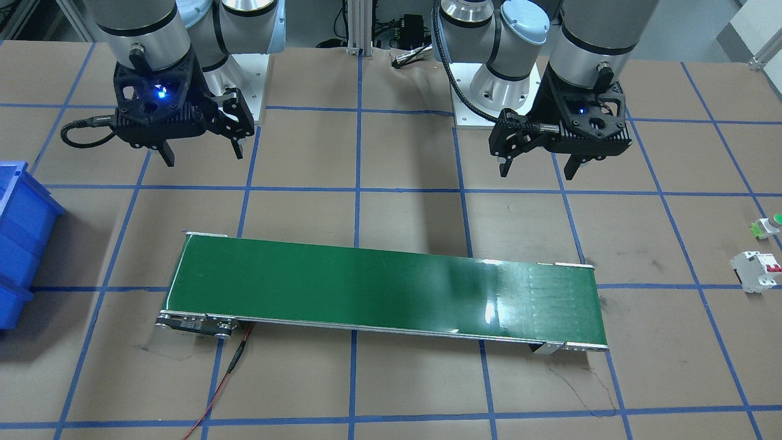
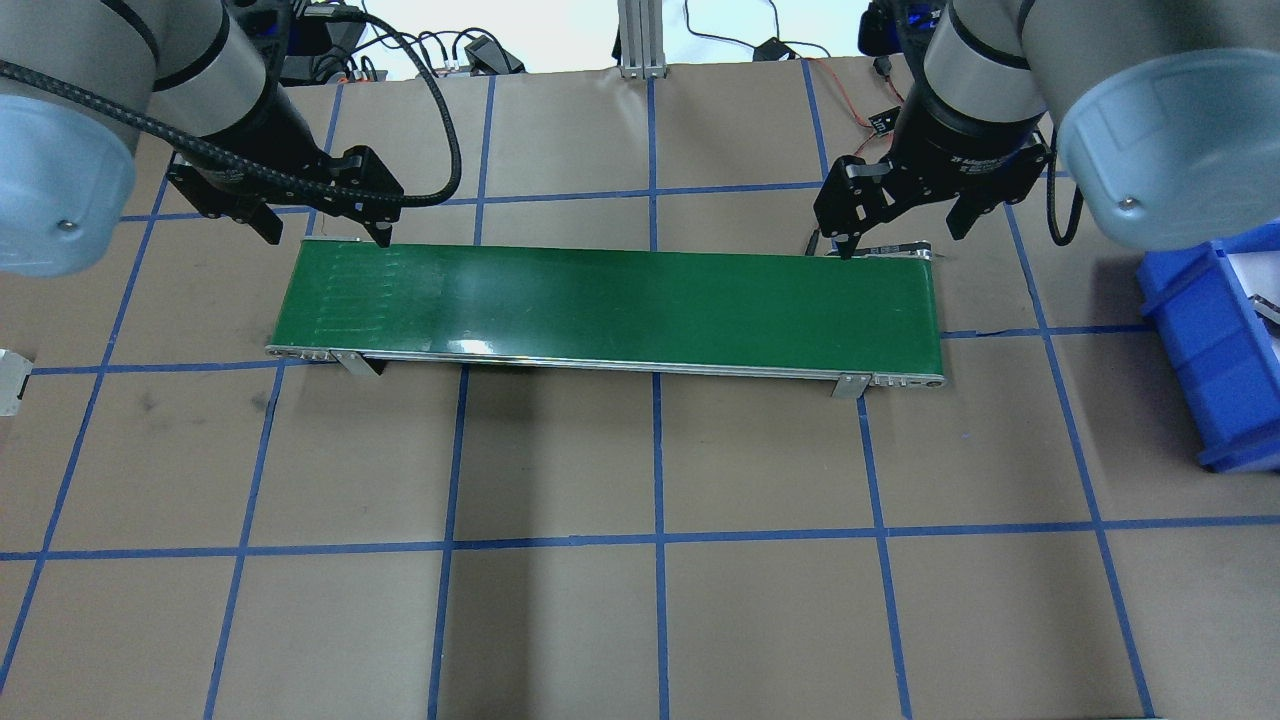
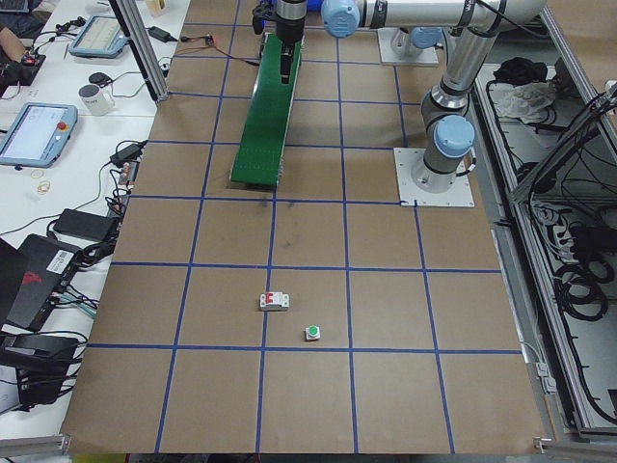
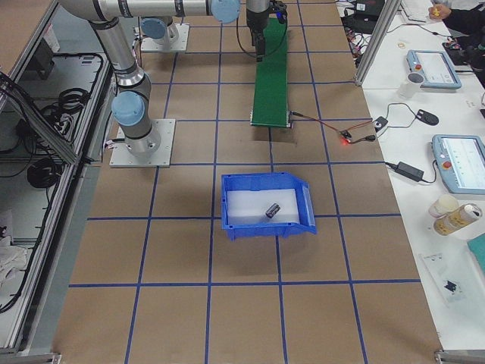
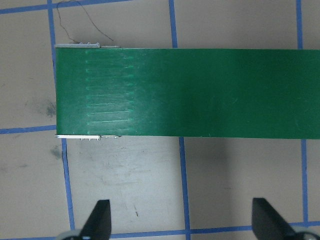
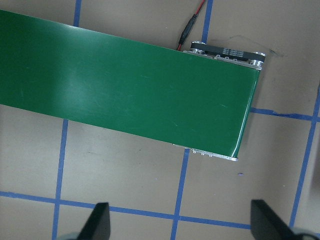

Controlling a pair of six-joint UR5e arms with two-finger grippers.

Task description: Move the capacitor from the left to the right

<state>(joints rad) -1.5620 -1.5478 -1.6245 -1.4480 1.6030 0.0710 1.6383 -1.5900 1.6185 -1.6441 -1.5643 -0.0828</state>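
The capacitor, a small dark cylinder, lies on a white sheet inside the blue bin at the robot's right end of the table. It shows in the exterior right view and at the right edge of the top view. My left gripper hangs open and empty behind the left end of the green conveyor belt. My right gripper hangs open and empty behind the belt's right end. Both wrist views show open fingers, left gripper and right gripper, over the bare belt.
A white circuit breaker with red switches and a green-and-white push button sit on the table at the robot's left end. The blue bin stands past the belt's right end. A red wire runs from the belt motor.
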